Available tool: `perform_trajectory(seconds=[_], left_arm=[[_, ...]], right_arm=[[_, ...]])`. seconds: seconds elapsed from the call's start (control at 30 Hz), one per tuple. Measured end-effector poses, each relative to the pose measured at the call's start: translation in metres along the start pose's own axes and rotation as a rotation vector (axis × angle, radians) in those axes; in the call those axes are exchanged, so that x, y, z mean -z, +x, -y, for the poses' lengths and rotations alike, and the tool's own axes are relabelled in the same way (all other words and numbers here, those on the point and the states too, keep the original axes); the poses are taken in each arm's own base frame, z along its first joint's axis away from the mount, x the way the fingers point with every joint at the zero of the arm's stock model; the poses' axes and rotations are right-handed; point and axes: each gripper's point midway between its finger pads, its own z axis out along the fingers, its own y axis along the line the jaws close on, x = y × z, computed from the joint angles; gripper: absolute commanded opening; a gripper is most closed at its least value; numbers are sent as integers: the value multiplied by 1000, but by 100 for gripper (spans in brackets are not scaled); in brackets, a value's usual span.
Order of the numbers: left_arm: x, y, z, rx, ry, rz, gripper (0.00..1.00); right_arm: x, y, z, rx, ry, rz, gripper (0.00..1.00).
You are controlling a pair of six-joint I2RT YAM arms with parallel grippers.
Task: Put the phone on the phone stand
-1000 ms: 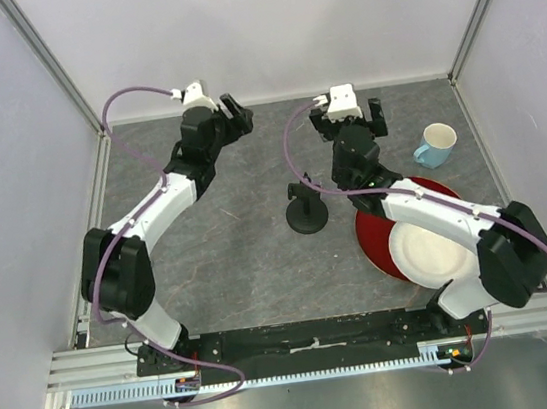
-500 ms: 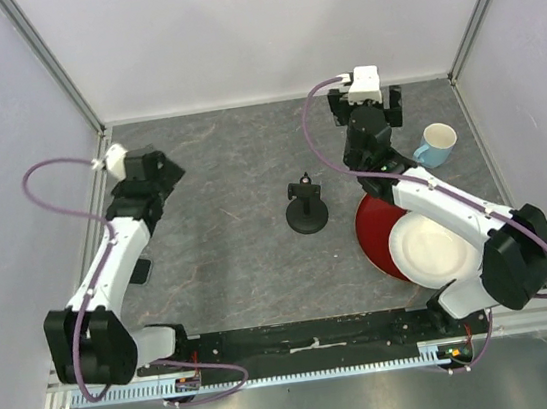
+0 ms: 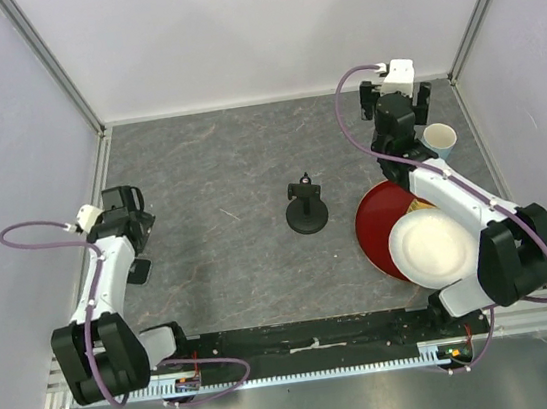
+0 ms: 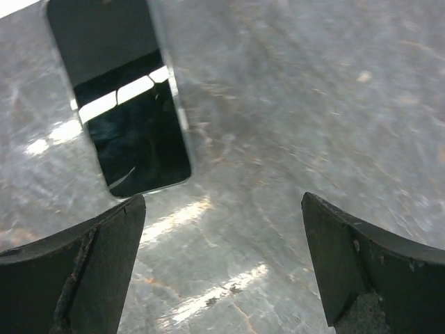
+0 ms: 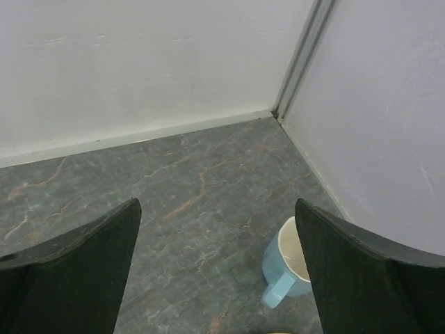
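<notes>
now your left arm is swinging out of the far middle of the worktop and over to the left edge of the overhead frame. the left hand is hovering close above the phone. the phone is lying flat on the grey surface at the middle left, near the side rail. in the left wrist view it is sitting in the upper left, ahead of the fingers and off to the left of the gap between them. that hand is standing wide apart with nothing in it.

your right arm is also pulling back, toward the far right corner of the overhead frame. the right hand is spread wide and empty too, looking nearly level past the blue cup.

the phone stand is standing alone at the centre, its cradle bare and well apart from the phone, beside the red plate.

so you are setting up the pickup with the left arm, and the placing is not yet begun. the gap is likely needing a shift toward the phone before closing. a thin, glossy slab lying flat is probably going to be awkward to pinch by its edges.
</notes>
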Motion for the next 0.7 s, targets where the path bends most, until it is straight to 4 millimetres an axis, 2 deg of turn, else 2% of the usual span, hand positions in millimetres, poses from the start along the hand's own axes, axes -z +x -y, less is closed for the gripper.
perform_trajectory(seconds=[0.17, 0.3, 0.47, 0.7], left_arm=[[-22, 14, -40, 85, -176, -119, 100], [-38, 31, -62, 119, -288, -218, 100], [-49, 34, -72, 155, -333, -253, 100], [-66, 43, -77, 185, -362, -310, 100]], right_arm=[[3, 0, -13, -3, -60, 4, 98], [3, 6, -15, 17, -70, 4, 98], [4, 16, -14, 45, -76, 2, 98], [4, 12, -15, 45, -79, 22, 98]])
